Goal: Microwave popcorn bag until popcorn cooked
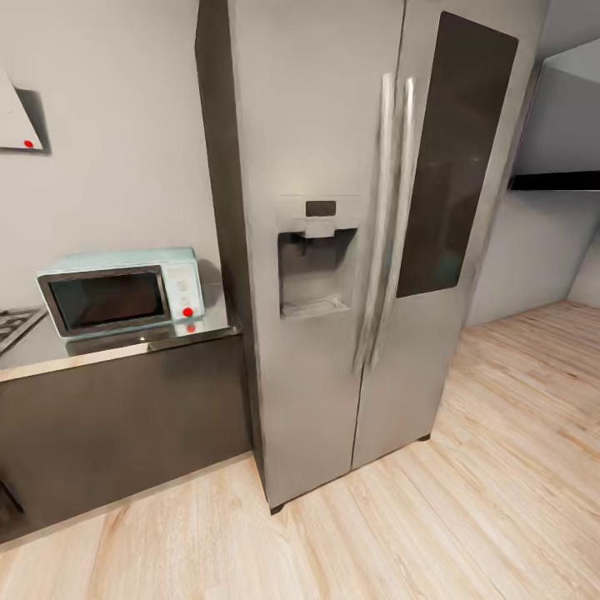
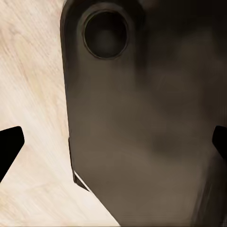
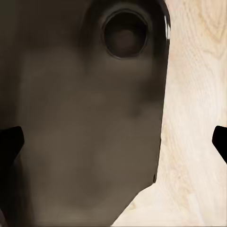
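The pale mint-blue microwave (image 1: pixel 121 292) stands on the glossy grey countertop (image 1: pixel 117 348) at the left of the head view, its dark glass door closed and a red dot on its knob panel. The popcorn bag and the popcorn are out of view. In the left wrist view my left gripper (image 2: pixel 113 146) is open, its black fingertips (image 2: pixel 9 147) spread to the picture's edges with nothing between them. My right gripper (image 3: pixel 113 144) is open too, fingertips (image 3: pixel 9 144) wide apart and empty. Both hang over my own dark base and the wooden floor.
A tall steel two-door fridge (image 1: pixel 350 250) with a dispenser stands right of the countertop. A gas hob (image 1: pixel 12 325) shows at the far left, with dark cabinet fronts (image 1: pixel 125 417) below. Light wooden floor (image 1: pixel 500 467) stretches ahead and to the right.
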`<state>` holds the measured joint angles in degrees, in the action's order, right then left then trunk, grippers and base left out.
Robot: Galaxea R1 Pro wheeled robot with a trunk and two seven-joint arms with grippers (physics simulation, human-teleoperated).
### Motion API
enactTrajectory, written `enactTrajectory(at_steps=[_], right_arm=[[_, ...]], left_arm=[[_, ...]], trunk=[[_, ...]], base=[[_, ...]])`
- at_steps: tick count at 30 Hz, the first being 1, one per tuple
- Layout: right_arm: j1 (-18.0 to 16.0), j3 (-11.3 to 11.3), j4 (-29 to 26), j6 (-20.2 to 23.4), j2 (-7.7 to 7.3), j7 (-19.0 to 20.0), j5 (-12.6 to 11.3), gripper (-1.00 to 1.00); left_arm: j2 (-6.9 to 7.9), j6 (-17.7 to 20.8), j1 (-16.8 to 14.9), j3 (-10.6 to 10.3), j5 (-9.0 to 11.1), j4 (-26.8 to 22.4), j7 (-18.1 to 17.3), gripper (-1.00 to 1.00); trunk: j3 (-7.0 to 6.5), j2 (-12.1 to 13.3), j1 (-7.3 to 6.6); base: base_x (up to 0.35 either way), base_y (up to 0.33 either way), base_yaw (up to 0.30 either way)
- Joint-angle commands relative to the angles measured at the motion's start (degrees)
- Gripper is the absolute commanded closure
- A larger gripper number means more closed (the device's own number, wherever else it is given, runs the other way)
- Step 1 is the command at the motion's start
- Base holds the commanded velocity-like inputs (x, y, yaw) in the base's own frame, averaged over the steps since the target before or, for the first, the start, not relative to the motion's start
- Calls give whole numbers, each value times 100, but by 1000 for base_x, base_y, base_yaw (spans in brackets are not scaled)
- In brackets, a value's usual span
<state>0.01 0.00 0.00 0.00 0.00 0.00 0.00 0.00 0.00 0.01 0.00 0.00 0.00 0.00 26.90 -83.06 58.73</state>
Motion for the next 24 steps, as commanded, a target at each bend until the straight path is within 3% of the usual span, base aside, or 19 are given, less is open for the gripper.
enactTrajectory(at_steps=[1,11,24], right_arm=[[-34,9,-33,-33,16,-26,8,-100],[-259,11,-359,-120,-43,-9,0,-100],[-275,-51,-779,-123,-12,-19,-3,-100]], left_arm=[[-28,-33,-22,-11,-20,-33,33,-100],[-26,-70,-22,-1,-16,-170,51,-100],[-25,-151,-435,20,8,-300,52,-100]], trunk=[[3,-2,0],[3,-2,0],[3,-2,0]], base=[[0,0,0],[0,0,0],[0,0,0]])
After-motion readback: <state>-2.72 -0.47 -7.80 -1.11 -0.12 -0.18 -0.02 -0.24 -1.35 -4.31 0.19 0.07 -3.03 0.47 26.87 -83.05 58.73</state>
